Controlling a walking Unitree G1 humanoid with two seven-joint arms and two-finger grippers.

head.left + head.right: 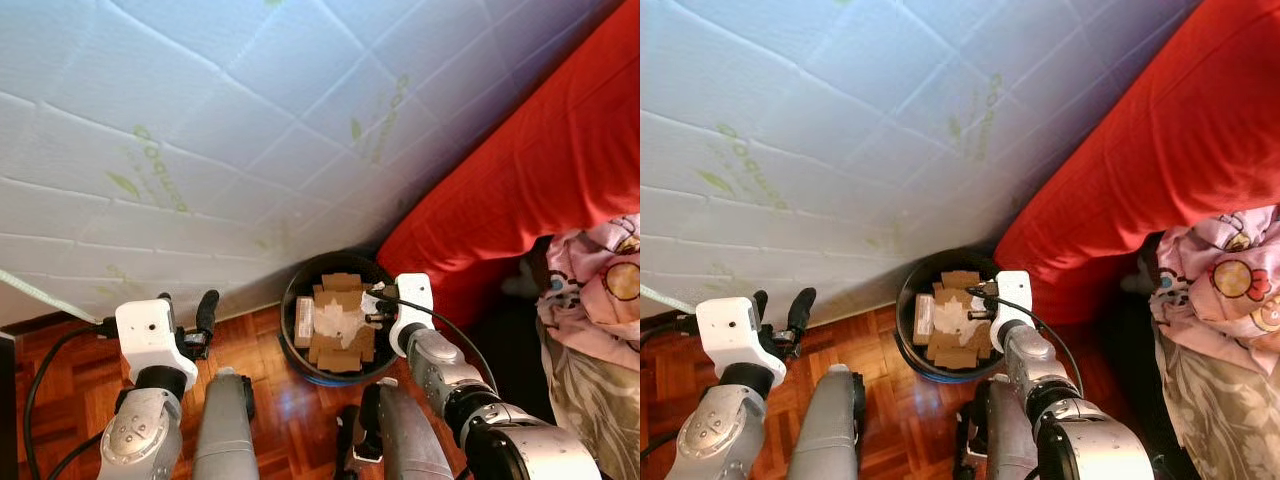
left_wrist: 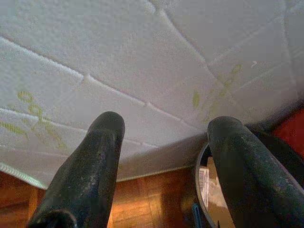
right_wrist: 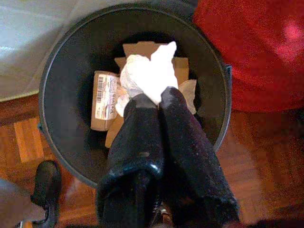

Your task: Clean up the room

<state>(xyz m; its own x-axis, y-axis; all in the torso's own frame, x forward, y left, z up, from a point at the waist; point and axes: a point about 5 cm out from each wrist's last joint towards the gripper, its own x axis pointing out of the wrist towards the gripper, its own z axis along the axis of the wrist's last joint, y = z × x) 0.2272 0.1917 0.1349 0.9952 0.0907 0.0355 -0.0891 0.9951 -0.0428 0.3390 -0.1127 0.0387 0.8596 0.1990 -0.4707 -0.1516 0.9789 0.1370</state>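
A black round bin (image 3: 57,95) stands on the parquet floor at the foot of a white mattress, with cardboard pieces (image 1: 340,355) and a barcoded box (image 3: 104,99) inside. My right gripper (image 3: 154,97) hangs over the bin's mouth, shut on a crumpled white paper wad (image 3: 147,76). From the head views the wad (image 1: 335,322) sits just above the cardboard, beside the right gripper (image 1: 372,305). My left gripper (image 1: 187,300) is open and holds nothing, raised to the left of the bin near the mattress; its fingers (image 2: 95,161) frame the mattress and the bin's rim.
The white quilted mattress (image 1: 250,130) leans across the whole back. A red cover (image 1: 540,160) rises at the right, touching the bin's far side. Pink patterned fabric (image 1: 600,280) lies at the far right. Bare parquet floor (image 1: 270,350) shows left of the bin.
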